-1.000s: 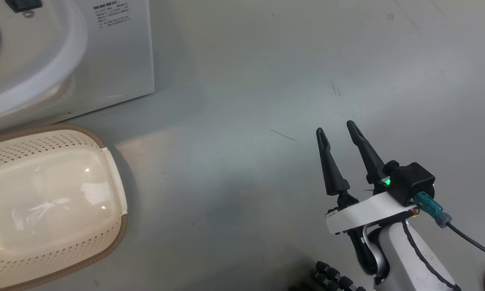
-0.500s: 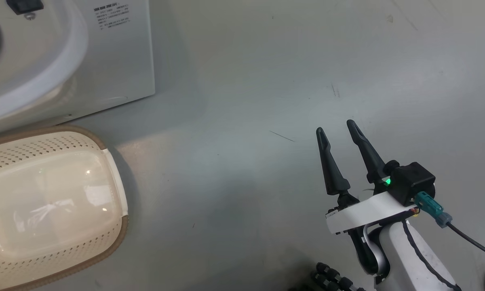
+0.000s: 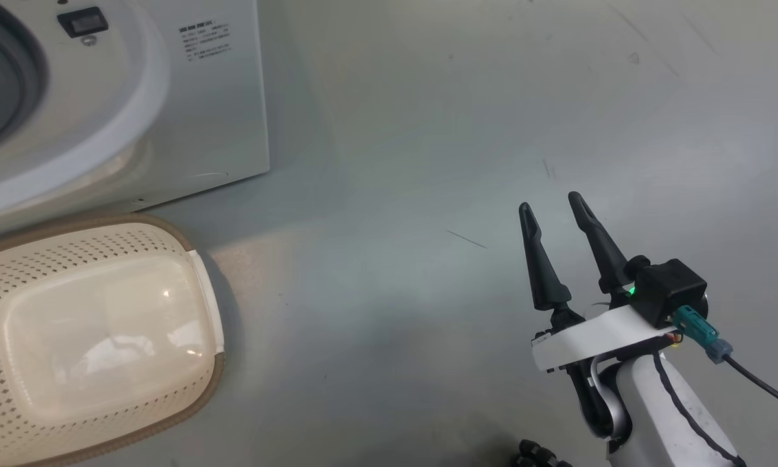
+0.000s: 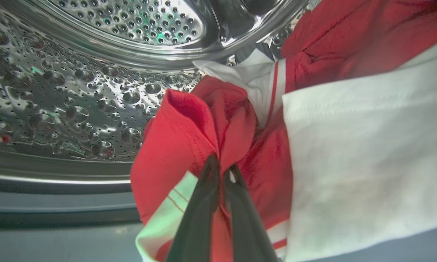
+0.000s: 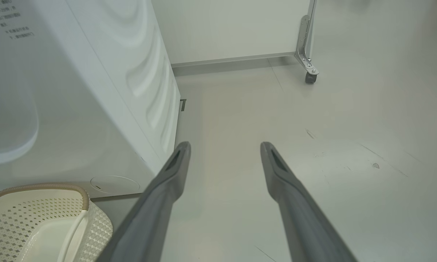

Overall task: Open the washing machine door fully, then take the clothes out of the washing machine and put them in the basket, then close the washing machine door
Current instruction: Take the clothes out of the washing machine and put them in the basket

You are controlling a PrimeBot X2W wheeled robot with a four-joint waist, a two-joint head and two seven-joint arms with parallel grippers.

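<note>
A pale grey floor stretches beside the white washing machine. The cream basket stands on that floor just below the machine's front, near its lower corner, with nothing red in it yet. Inside the perforated steel drum, the left claw has its 2 dark fingers pinched together on a raised fold of the red-and-white clothes, which are heaped in the drum near its front rim. The right claw hangs over bare floor well apart from the machine, its fingers spread wide and holding nothing.

The fabric looks soft, light and limp. It will likely drape and trail when lifted, and it could catch on the rim or drag a neighbouring piece along. The doubled fold beside a stitched hem seems a sound place to take hold. A block of small print on the machine's front panel is too small to read, and no brand name can be made out.
</note>
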